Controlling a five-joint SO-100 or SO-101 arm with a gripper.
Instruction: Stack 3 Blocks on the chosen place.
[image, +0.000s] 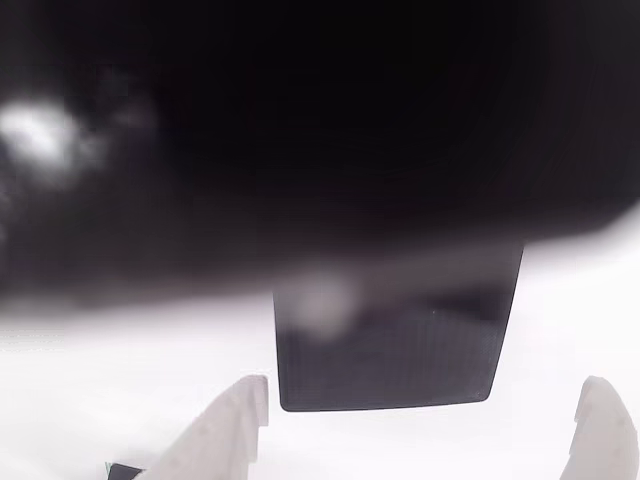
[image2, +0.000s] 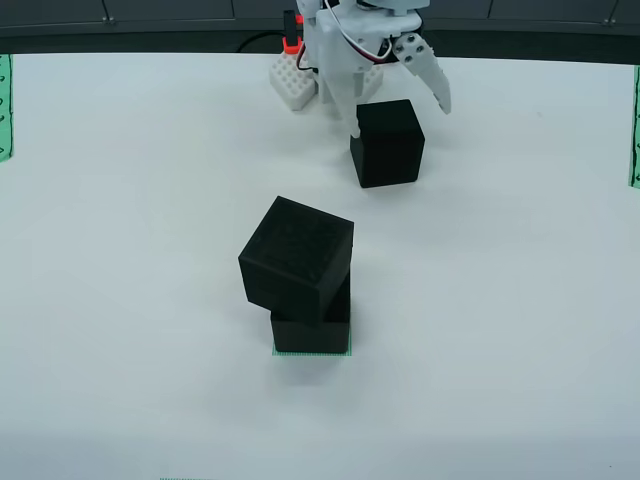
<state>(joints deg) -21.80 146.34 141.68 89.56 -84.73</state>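
Fixed front view: white table (image2: 520, 300) carries three black cubes. Lower cube (image2: 312, 333) sits on a green-striped patch (image2: 312, 353) near table centre, slightly toward the near edge; patch shows as a thin green line under the cube's base. Upper cube (image2: 297, 258) rests on top of the lower cube, rotated and tilted, overhanging to the left of this view, not flush. Third cube (image2: 388, 143) stands alone on the table toward the far edge, well apart from the stack. White gripper (image2: 400, 118) hangs over the third cube w/ jaws spread apart; one finger (image2: 344, 105) is down at the cube's left side, the other finger (image2: 436, 85) is raised at its upper right. Contact btwn fingers and cube cannot be told. White breadboard-like block (image2: 295, 85) w/ an orange part (image2: 291, 33) sits behind the arm at the far edge. More green-striped patches at the table's left edge (image2: 4, 105) and right edge (image2: 634, 125). Gripper-mounted view: both white fingertips, left (image: 225, 430) and right (image: 605, 430), flank the third cube (image: 390, 355) w/ gaps on each side; upper part of the view is dark and blurred.
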